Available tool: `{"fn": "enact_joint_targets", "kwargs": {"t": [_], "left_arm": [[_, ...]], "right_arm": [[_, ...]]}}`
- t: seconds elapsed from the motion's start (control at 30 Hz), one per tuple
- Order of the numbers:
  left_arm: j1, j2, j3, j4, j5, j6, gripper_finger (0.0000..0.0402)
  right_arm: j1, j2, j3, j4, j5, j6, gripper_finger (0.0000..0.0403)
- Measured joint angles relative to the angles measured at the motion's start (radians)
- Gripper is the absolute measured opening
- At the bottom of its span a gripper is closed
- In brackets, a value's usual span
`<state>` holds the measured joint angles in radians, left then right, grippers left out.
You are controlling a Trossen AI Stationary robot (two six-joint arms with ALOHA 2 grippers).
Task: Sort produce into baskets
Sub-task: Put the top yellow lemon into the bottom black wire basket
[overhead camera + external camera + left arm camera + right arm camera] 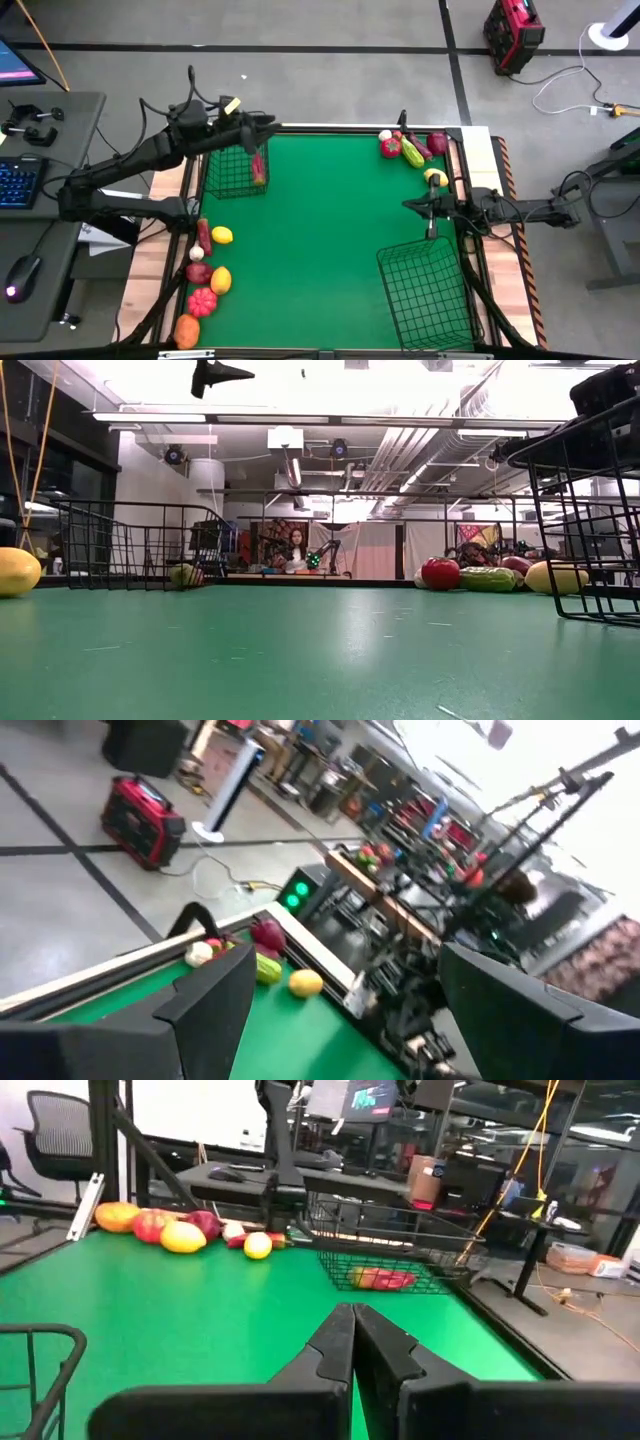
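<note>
The smaller basket (238, 165) stands at the table's far left with one red piece of produce (258, 168) lying in it, which also shows in the right wrist view (385, 1278). My left gripper (262, 124) hangs open and empty above that basket's far edge; its fingers stand wide apart in the left wrist view (345, 965). My right gripper (410, 205) is shut and empty above the table's right side, pointing left (353, 1320). The larger basket (425, 290) stands at the near right. Several pieces of produce (205, 270) lie along the left edge.
More produce lies at the far right corner: a red piece (390, 148), a green one (412, 153), a dark red one (437, 143) and a yellow one (436, 177). Bare green mat (320, 230) lies between the baskets. A person sits far behind the table (297, 550).
</note>
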<state>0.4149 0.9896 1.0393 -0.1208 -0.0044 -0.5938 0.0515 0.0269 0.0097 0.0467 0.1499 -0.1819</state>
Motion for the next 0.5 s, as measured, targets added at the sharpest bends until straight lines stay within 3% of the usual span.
{"fn": "enact_joint_targets", "kwargs": {"t": [0.1, 0.27, 0.33, 0.43, 0.5], "left_arm": [[0.000, -0.001, 0.000, 0.013, -0.022, -0.014, 0.0303], [0.005, 0.000, 0.000, 0.013, -0.063, -0.007, 0.0303], [0.012, -0.001, 0.000, 0.015, -0.065, 0.000, 0.0303], [0.025, -0.004, 0.000, 0.013, -0.054, 0.036, 0.0303], [0.033, -0.007, 0.000, 0.015, -0.053, 0.067, 0.0303]], "right_arm": [[-0.001, 0.000, 0.000, 0.076, -0.016, 0.051, 0.0000], [0.000, 0.000, 0.000, 0.355, -0.038, 0.393, 0.0000], [0.000, 0.000, 0.000, 0.481, 0.041, 0.494, 0.0000], [-0.001, 0.001, 0.000, 0.657, 0.244, 0.654, 0.0000], [-0.002, 0.012, 0.019, 0.661, 0.367, 0.727, 0.0000]]}}
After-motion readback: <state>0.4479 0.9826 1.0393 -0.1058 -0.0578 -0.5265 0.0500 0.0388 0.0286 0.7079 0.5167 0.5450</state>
